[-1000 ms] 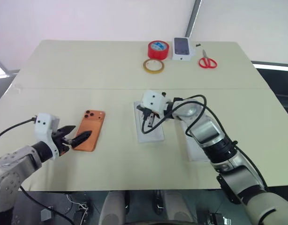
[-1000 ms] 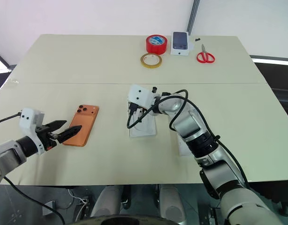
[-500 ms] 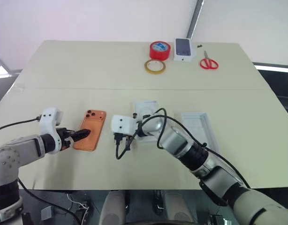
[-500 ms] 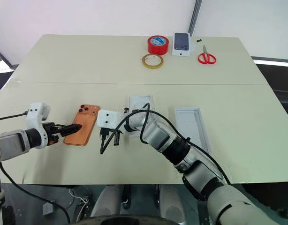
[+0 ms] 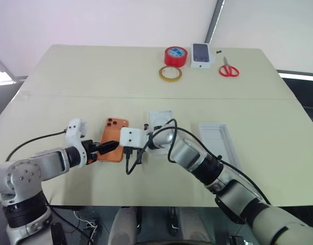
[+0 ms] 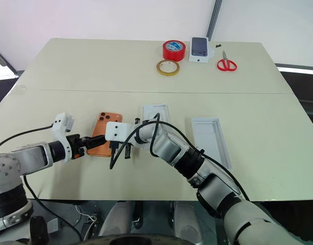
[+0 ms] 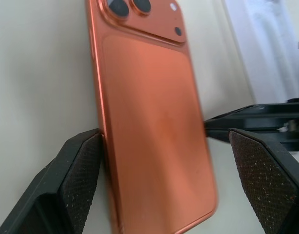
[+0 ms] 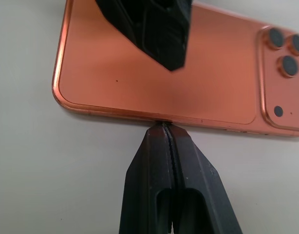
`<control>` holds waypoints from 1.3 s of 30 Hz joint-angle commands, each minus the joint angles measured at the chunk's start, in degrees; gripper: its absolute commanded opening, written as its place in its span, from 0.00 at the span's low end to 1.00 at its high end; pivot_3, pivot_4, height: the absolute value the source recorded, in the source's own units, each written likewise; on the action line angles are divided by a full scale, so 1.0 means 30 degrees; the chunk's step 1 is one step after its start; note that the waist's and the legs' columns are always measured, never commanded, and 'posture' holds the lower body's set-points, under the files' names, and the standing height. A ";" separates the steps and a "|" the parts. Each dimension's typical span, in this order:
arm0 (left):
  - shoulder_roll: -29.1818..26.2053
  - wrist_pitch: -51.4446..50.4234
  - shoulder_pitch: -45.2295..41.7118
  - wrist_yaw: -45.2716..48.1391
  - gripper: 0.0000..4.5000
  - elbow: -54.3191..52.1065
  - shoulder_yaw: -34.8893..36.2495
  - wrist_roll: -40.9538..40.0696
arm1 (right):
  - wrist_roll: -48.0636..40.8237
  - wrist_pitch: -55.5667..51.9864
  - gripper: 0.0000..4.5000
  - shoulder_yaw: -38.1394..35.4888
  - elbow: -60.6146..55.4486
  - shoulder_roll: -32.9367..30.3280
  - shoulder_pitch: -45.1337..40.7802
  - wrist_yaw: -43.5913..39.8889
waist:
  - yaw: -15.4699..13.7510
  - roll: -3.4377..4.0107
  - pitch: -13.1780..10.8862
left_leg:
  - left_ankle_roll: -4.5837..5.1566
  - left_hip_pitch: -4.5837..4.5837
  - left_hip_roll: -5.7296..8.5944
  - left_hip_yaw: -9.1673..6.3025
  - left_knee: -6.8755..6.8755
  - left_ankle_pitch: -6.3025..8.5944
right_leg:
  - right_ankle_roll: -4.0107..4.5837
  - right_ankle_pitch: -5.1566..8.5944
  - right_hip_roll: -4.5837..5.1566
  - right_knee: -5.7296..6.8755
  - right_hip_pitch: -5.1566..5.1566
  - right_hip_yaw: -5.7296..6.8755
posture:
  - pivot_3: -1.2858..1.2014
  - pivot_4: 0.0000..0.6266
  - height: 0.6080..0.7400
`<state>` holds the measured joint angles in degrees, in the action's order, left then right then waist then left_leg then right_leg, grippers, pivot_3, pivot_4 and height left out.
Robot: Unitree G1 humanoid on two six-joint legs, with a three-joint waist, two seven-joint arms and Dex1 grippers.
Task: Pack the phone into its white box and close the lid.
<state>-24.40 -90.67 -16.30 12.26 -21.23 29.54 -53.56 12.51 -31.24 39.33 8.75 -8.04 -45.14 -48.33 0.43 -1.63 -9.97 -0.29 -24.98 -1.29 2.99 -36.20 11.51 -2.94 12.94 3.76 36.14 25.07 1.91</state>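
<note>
Orange, the phone (image 5: 114, 139) lies back-up at centre left of the frame, apart from the white box (image 5: 218, 141) at centre right. The left gripper (image 7: 154, 180) straddles its near end, fingers spread and released; the right gripper (image 8: 165, 127), clenched on nothing, braces one long edge, likely to steady it. The right arm lies between phone and box

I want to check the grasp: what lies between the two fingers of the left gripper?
The phone lies between the left gripper's open fingers, back up on the table; the left wrist view shows it.
</note>
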 commanded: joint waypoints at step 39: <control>0.2579 -0.0610 -0.0659 -0.5253 0.01 0.3526 0.4661 -0.6349 | -0.0387 -0.0839 0.00 -0.2087 -0.4332 -0.2584 0.0113 -0.0737 | 0.0094 -0.0026 0.0007 | -0.0053 -0.0018 -0.0018 -0.0012 0.0038 0.0031 | 0.0009 0.0000 0.0008 -0.0008 0.0057 -0.0002 | 0.52 0.24 1.00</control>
<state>-16.96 -92.00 -18.15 -1.16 -10.75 42.69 -70.48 12.12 -33.69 35.22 -1.08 -14.98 -44.41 -50.12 0.71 -1.71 -9.95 -0.44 -25.04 -1.35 2.95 -36.08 11.60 -2.91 12.94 3.78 36.11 25.24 1.91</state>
